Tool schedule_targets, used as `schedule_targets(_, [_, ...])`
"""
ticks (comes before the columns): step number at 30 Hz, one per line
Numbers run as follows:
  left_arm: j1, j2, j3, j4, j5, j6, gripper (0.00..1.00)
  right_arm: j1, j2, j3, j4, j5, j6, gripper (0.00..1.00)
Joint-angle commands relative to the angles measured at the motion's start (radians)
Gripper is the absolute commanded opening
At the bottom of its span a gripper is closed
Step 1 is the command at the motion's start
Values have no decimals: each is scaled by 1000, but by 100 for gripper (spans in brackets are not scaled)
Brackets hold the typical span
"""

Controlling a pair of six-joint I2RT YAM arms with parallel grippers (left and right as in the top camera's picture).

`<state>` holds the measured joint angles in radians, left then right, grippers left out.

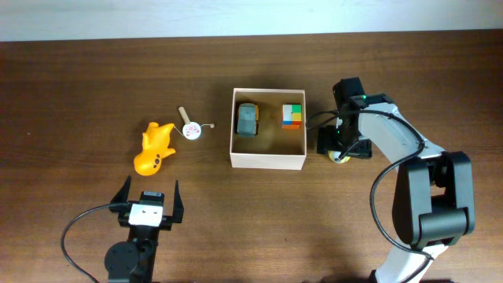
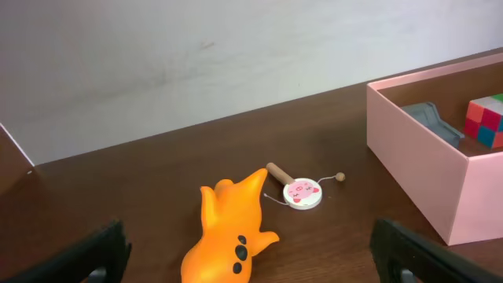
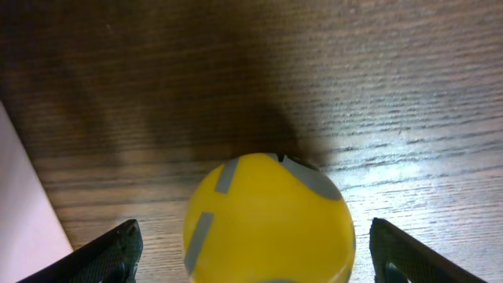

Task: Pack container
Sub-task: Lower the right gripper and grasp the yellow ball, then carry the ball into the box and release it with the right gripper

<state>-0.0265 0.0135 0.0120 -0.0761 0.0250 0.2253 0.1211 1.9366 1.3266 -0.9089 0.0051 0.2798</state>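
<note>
One box [image 1: 267,162] sits just left of the open right claw [image 1: 343,148]. One orange toy [image 1: 155,148] lies ahead of the open, empty left claw [image 1: 150,189]. One gray car [image 1: 247,119] and one colored cube [image 1: 292,116] are in the box. One yellow ball [image 3: 267,220] sits loose inside the right claw. One tiny drum [image 1: 192,130] lies ahead of the left claw, a bit right.

The left arm [image 1: 135,250], at the lower left of the overhead frame, is black, with a white plate [image 1: 146,209] behind its black jaws and a thin black cable [image 1: 72,228] looping out. The right arm [image 1: 428,200], at the right edge, has black joints, pale grey shells [image 1: 393,130], a second black lead [image 1: 376,196] and a small green light [image 1: 364,100].
</note>
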Motion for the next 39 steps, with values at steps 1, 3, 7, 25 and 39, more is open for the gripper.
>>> schedule_targets(1, [4, -8, -3, -6, -3, 15, 99, -5, 1, -11, 11, -6, -5, 84])
schedule_targets(3, [4, -8, -3, -6, -3, 15, 99, -5, 1, -11, 16, -6, -5, 82])
schedule_targets(7, [4, -8, -3, -6, -3, 15, 99, -5, 1, -13, 32, -6, -5, 73])
schedule_targets(25, [4, -8, -3, -6, -3, 15, 99, -5, 50, -15, 34, -5, -5, 48])
schedule_targets(39, [4, -8, -3, -6, -3, 15, 99, -5, 45, 150, -150, -13, -38, 36])
